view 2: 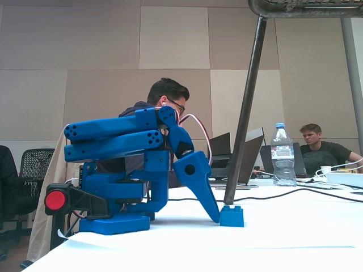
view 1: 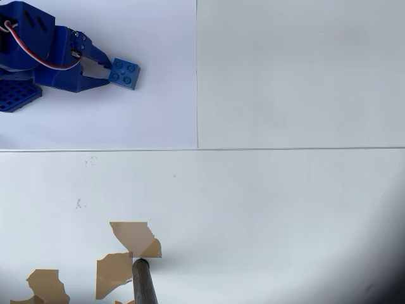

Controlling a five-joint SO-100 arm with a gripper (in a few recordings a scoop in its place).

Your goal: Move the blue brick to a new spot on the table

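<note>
Near the upper left corner of the desk [view 1: 285,209], as the overhead view shows it, the blue brick [view 1: 124,73] lies flat with its studs up, directly at the tips of the tool [view 1: 104,71]. The tool's two fingers are spread apart, and their tips reach the brick's left edge; the overhead view suggests contact or near contact, but no squeeze is evident, so the brick appears not yet gripped. In the fixed view the tool [view 2: 215,218] slopes down to the desk [view 2: 295,238], its tip just beside the brick [view 2: 232,216], which rests on the surface.

Handling, as a judgement: the brick looks like hard moulded plastic, so it should be light, stiff and not fragile. Its smooth side walls may be somewhat slippery, and being much smaller than the tool it could skid or twist away if pushed from one side only. The best hold would be across two opposite flat side walls, below the studs, with the fingers centred.

Appearance: a small square block, mid blue, with four round studs in a two-by-two pattern on top, turned slightly out of line with the desk's seams. It sits on a whiter panel of the desk, well apart from the brown chipped patches [view 1: 130,244] and the dark rod [view 1: 144,284] at the lower edge.
</note>
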